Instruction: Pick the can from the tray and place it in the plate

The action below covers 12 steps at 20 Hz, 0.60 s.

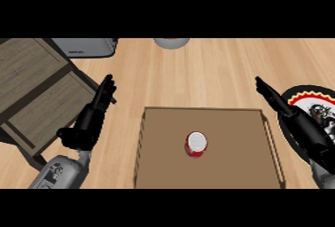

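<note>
Can (196, 144) stands upright mid-tray, lower centre of frame, touching nothing else. Red body, white top facing the camera, so long axis vertical, running toward the viewer. Tray (216, 117) is brown with a raised rim. Judgement: small metal can, rigid, light, smooth sides likely slippery; round and could tip or roll if nudged. Best hold looks like around the side wall at mid-height, thumb opposite fingers, not by the top.

Left hand (101, 99) at left of frame, beside the tray's left rim, fingers straight and pressed together, pointing up-frame, holding nothing. Right hand (273, 96) at right, fingers also straight and together, empty, near the tray's upper right corner. Plate (313, 101) at right edge, partly hidden by the right forearm.

Far: grey box (85, 46) upper left, grey round object (171, 42) top centre.
</note>
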Each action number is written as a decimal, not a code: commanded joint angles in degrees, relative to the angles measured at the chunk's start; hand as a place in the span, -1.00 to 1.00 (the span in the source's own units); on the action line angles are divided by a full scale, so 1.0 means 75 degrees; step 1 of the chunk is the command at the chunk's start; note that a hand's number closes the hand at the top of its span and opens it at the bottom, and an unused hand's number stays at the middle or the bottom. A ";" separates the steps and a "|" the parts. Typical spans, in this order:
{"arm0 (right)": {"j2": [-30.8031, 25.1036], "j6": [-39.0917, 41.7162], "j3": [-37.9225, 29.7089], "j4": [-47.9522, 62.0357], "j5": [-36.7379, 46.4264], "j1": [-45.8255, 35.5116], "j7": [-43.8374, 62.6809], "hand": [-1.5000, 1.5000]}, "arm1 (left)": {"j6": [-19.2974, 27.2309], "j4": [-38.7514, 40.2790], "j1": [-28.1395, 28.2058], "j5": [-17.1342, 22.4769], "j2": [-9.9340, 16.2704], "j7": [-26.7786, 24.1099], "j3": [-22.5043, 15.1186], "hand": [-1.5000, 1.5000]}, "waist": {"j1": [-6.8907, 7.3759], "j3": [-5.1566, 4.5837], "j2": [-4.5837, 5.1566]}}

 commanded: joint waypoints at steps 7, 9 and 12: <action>-0.1049 -0.0927 -0.0493 0.0281 0.1887 -0.0253 0.0349 1.00 | 0.0114 0.0438 0.0521 0.0189 0.0760 0.1131 0.0704 0.00 | -0.0106 -0.0435 0.0039; 0.1155 -0.3013 -0.1190 0.0305 0.0984 0.0596 0.0163 -1.00 | 0.0020 0.0557 0.0594 0.0459 0.0957 0.1389 0.1023 0.00 | -0.0428 -0.0191 0.0080; 0.2717 -0.3389 -0.0735 0.0396 0.0496 0.1398 -0.1340 -1.00 | -0.0148 0.0740 0.0557 0.0457 0.0913 0.1273 0.1018 0.00 | -0.0235 -0.0187 0.0152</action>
